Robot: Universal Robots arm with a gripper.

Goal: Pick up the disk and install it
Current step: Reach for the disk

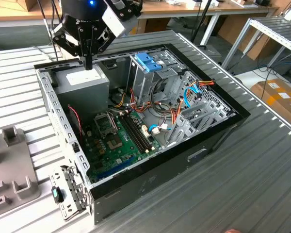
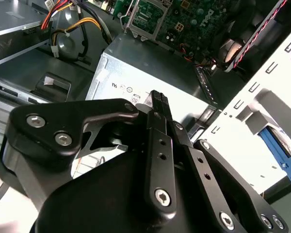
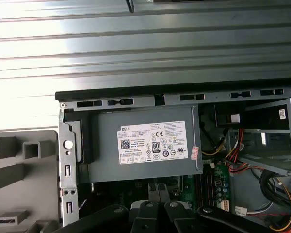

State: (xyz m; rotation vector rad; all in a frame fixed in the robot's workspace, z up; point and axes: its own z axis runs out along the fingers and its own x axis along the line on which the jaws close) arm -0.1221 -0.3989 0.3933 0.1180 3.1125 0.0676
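- Disk: pretty sure it's that blue-railed bit past the case wall, toward the grey fixture at the tabletop's edge on the exterior view's left.
- my gripper hangs over the power supply, fingers pinched together, holding nothing.
- imo: open wide, meet the rails square.
- that wall edge stands between us, so clearing it high looks safest.

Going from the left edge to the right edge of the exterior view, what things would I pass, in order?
Grey plastic holder block → grey metal power supply box → bright blue plastic bracket atop the tall metal cage → orange wires → brown cardboard box on the floor.
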